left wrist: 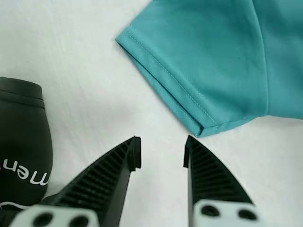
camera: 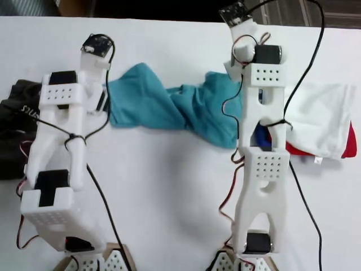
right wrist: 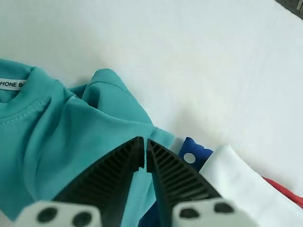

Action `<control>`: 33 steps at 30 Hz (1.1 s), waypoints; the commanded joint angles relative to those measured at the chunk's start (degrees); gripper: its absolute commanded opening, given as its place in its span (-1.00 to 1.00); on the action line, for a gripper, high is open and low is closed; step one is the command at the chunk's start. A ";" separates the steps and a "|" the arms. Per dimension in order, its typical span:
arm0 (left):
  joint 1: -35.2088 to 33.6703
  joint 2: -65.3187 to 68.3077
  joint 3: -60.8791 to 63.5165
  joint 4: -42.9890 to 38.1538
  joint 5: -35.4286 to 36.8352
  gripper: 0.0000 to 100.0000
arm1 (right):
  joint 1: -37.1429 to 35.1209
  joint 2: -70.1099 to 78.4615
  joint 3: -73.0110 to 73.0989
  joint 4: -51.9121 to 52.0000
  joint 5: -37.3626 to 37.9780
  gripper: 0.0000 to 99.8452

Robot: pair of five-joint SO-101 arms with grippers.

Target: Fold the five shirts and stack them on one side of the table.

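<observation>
- Left claw [left wrist: 162, 151]: the jaws are apart, with bare desk [camera: 169, 186] showing between them. It hangs over the desk towards the left edge.
- The tips are just beside the hemmed sleeve end of the teal shirt [camera: 152, 104] and not touching it. The black shirt [camera: 14, 130] is near on the claw's other side.
- The teal shirt isn't folded. It's stretched sideways across the far half of the desk, from the left arm over to the right arm, with a twist in the middle.
- Right claw [right wrist: 145, 146]: the jaws are together. The tips are above the bunched-up end of the teal shirt, near the collar with its label. From my feeds I honestly can't tell if there's cloth pinched between them.
- The black shirt is crumpled at the left edge, and in the high view the left arm partly covers it.
- The white shirt [camera: 321, 116] is by the right edge, lying loose on top of the red shirt [camera: 351, 144]. The red one peeks out along the white one's near and right sides.
- The blue shirt [right wrist: 199, 151] pokes out from under the white shirt, right up against the teal end and just beside the right claw.
</observation>
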 commanded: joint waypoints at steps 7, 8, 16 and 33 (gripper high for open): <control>-0.53 -4.04 -0.13 -0.53 0.00 -0.65 | 0.48 -0.22 1.32 -2.15 0.26 -0.88; -0.53 -4.04 -0.13 -0.53 0.00 -0.65 | 0.92 0.13 1.76 -2.77 0.00 -0.80; -0.53 -4.04 -0.13 -0.62 0.00 -0.65 | 2.33 4.35 1.67 -2.95 0.26 -0.36; -0.53 -4.04 -0.13 -0.53 0.00 -0.65 | 2.51 9.71 -0.97 -5.93 0.44 -0.72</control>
